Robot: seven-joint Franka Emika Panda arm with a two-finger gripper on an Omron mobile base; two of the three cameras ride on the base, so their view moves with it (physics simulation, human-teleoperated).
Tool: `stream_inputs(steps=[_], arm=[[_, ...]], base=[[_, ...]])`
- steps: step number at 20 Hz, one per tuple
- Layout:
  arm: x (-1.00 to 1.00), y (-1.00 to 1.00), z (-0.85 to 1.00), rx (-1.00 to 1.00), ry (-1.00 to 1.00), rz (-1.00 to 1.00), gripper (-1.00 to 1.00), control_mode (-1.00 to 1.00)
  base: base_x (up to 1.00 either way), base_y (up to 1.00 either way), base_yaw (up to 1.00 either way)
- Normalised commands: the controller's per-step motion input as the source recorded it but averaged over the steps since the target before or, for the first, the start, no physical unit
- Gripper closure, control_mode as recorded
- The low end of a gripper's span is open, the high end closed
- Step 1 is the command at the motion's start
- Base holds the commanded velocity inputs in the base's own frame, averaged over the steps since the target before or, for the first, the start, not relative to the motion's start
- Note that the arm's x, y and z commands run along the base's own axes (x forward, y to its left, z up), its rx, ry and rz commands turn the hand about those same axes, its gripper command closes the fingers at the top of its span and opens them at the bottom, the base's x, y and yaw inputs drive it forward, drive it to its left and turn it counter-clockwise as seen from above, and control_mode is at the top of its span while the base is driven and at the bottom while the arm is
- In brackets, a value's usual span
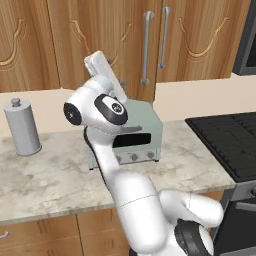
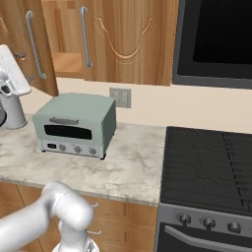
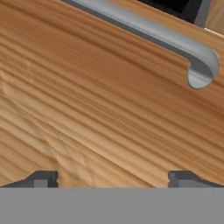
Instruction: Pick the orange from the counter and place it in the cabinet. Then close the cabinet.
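Observation:
The cabinet (image 2: 128,39) hangs over the counter (image 1: 50,180). Its left door (image 1: 100,30) stands ajar with its silver bar handle (image 1: 146,47) swung outward, and the gap shows a bare wooden shelf (image 2: 66,64). The right door (image 1: 200,35) is shut. My gripper (image 3: 113,179) is open, its fingertips (image 3: 43,179) wide apart and nothing between them. It faces the wood of the ajar door at close range, with the door's handle (image 3: 153,30) just above. The hand (image 1: 102,67) is raised in front of that door. The orange is out of view.
A pale green toaster oven (image 1: 135,135) stands on the counter below the hand. A grey canister (image 1: 21,127) is at the far left. The black stovetop (image 2: 211,157) lies to the right, with a dark microwave (image 2: 216,34) above it.

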Motion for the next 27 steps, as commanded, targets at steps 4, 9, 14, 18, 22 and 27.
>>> stream_inputs(steps=[4,9,14,18,22,27], arm=[[1.0,-0.99,0.04,0.08,0.0,0.35,-1.0,-1.0],[1.0,-0.9,0.0,0.07,0.0,0.37,-1.0,-1.0],[1.0,-0.8,0.0,0.06,0.0,0.39,-1.0,-1.0],[0.9,-0.57,0.0,0.03,0.0,0.34,-1.0,-1.0],[0.77,-0.48,0.0,0.02,0.01,0.31,-1.0,-1.0],[-0.06,-0.29,0.06,0.0,0.0,0.24,-1.0,-1.0]], base=[[0.0,0.0,0.0],[0.0,0.0,0.0],[0.0,0.0,0.0],[0.0,0.0,0.0],[0.0,0.0,0.0],[0.0,0.0,0.0]])
